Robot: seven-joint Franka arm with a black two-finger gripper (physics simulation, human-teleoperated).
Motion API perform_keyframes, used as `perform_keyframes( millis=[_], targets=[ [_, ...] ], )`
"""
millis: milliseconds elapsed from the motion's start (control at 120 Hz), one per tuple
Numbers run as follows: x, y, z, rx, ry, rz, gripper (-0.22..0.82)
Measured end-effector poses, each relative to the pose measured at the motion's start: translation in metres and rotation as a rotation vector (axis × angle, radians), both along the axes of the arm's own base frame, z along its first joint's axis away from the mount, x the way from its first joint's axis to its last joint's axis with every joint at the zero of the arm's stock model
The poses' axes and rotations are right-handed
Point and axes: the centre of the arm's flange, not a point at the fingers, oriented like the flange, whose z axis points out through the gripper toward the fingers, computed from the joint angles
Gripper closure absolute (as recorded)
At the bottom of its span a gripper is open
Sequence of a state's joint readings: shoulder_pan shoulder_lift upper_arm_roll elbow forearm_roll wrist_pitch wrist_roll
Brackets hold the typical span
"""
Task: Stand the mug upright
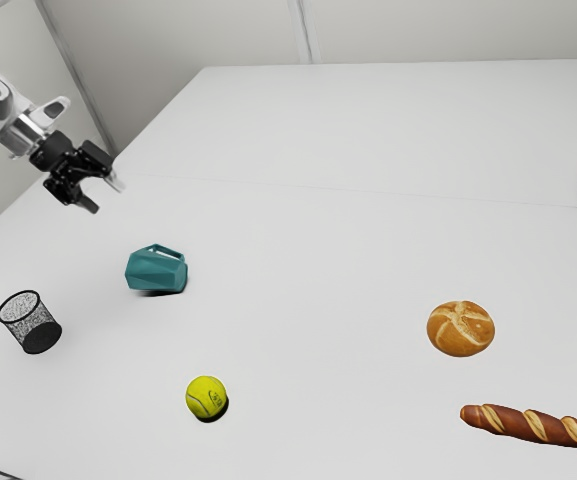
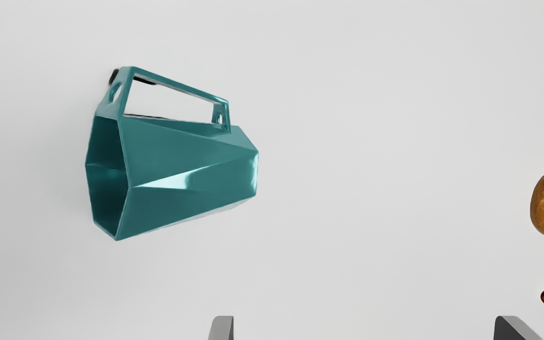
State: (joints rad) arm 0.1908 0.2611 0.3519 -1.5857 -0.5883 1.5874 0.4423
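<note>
Mug look: teal mug [image 1: 155,270], glossy, built of flat angular facets; a pale highlight runs along one of them.
Mug pose: lying on its side on the white table [image 1: 318,270], not upright. Wider at the mouth [image 2: 106,179], narrowing toward the base end [image 2: 252,174].
Mouth: open and dark inside, facing away from the bun's side.
Handle: angular loop, the long bar [image 2: 177,85] running lengthwise along the body; rests on the side of the body away from the fingertips in the wrist view.
Jaws: spread wide, clear space between the two fingers [image 2: 223,329], nothing pinched.
Gripper: black gripper [image 1: 102,194] up in the air over the table, apart from everything on it.
Mug from jaws: lower than the fingertips, out ahead of them; in the exterior view, toward the exterior view's right of them. Most of the body sits off beyond the finger farther from the bun, the base end nearer the line of the gap. No contact.
Bun: round, brown, scored bun [image 1: 461,329], well apart from the jaws, out past the opposite finger from the mug.
Bread stick: dark twisted stick [image 1: 533,426], same side of the jaws as the bun, near it.
Ball: yellow-green tennis ball [image 1: 207,398], lower than the jaws, farther from them than the mug.
Mesh cup: black mesh cup [image 1: 30,322], upright, below the jaws, toward the exterior view's left.
</note>
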Motion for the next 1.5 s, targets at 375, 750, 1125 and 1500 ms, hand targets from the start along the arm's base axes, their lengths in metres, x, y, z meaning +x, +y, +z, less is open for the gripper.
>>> perform_keyframes(
  millis=[375,750,1125,1500],
  targets=[
    [0.009,0.068,-0.117,-0.168,-0.002,0.026,0.00],
    [0.022,0.045,-0.198,-0.381,-0.078,0.048,0.00],
    [0.022,0.038,-0.204,-0.424,-0.130,0.018,0.61],
    [0.027,0.019,-0.160,-0.383,-0.185,-0.082,0.76]
  ],
)
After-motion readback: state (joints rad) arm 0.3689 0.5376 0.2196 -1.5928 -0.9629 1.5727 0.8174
